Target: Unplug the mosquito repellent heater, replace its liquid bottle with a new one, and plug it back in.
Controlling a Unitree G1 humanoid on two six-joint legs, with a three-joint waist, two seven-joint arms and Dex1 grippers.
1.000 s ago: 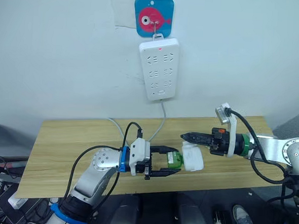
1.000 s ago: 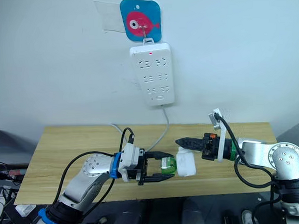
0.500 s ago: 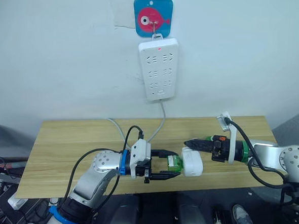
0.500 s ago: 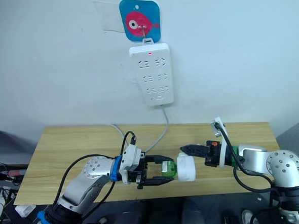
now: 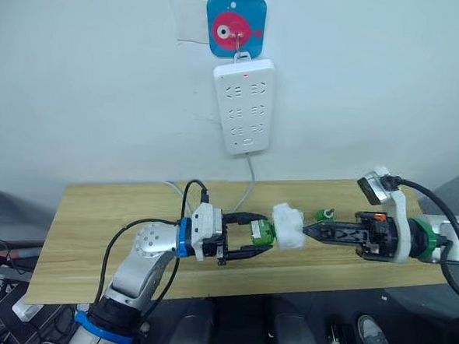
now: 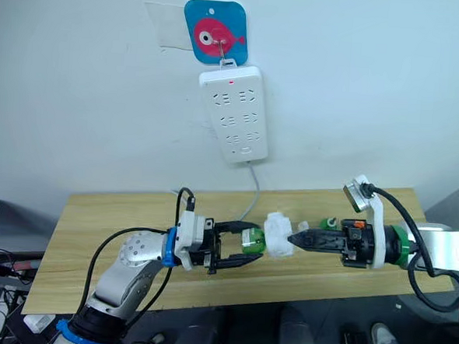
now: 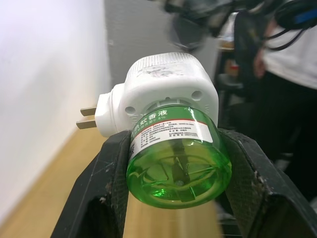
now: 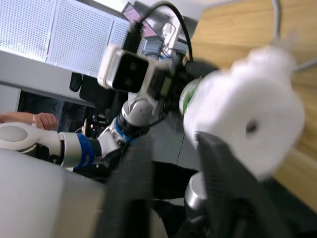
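The left pincer (image 5: 250,240), at lower centre of the head view, grips a green bottle (image 5: 262,232) between its two black fingers, held above the wooden table (image 5: 102,219). In the left wrist view the fingers (image 7: 111,173) press both sides of the bottle (image 7: 178,166), whose neck sits in the white heater (image 7: 166,94); two metal prongs (image 7: 86,116) jut from the heater's side.

Just right of the bottle in the head view, the heater (image 5: 287,225) hangs in mid-frame, off the table, between the two arms. The right pincer (image 5: 310,231) reaches in from the right edge with its tip right at the heater; whether it touches cannot be told. In the right wrist view its two fingers (image 8: 218,173) stand a little apart and bare, with the heater (image 8: 247,119) and its round vent hole close by, blurred. The left pincer (image 8: 171,84) shows behind it there.

A small green bottle (image 5: 323,215) stands on the table behind the right pincer.

On the wall at upper centre, a white power strip (image 5: 242,105) hangs from a blue fish hook plate (image 5: 235,26), its cord (image 5: 249,181) dropping to the table. A person (image 7: 287,74) stands beyond in the left wrist view.
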